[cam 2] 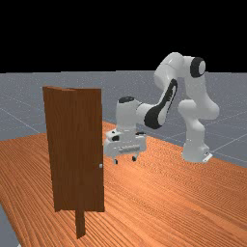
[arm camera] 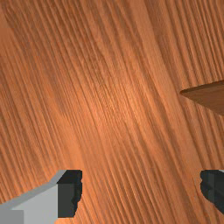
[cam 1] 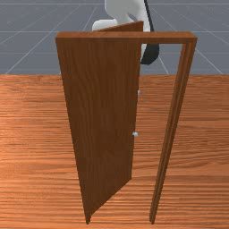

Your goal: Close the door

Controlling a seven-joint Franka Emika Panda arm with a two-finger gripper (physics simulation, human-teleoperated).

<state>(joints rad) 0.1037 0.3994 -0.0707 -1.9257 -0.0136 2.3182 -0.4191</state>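
Note:
In the far view my gripper (cam 2: 125, 160) hangs above the table, just to the far view's right of the brown wooden door (cam 2: 89, 144) and its small pale knob (cam 2: 101, 166). The front view shows the door (cam 1: 100, 120) standing ajar in its frame (cam 1: 173, 112): its side at the front view's left meets the frame, and its free edge, with a knob (cam 1: 135, 134), is swung back toward the arm. The wrist view has the gripper (arm camera: 141, 186) open, its fingers wide apart with nothing between them; a dark wooden corner (arm camera: 210, 96) lies beyond one finger.
The orange-brown table (cam 1: 201, 156) spreads around the door frame. Part of the white arm (cam 1: 123, 11) rises behind the frame's top bar in the front view. In the far view the arm's base (cam 2: 195, 149) stands on the table at the right.

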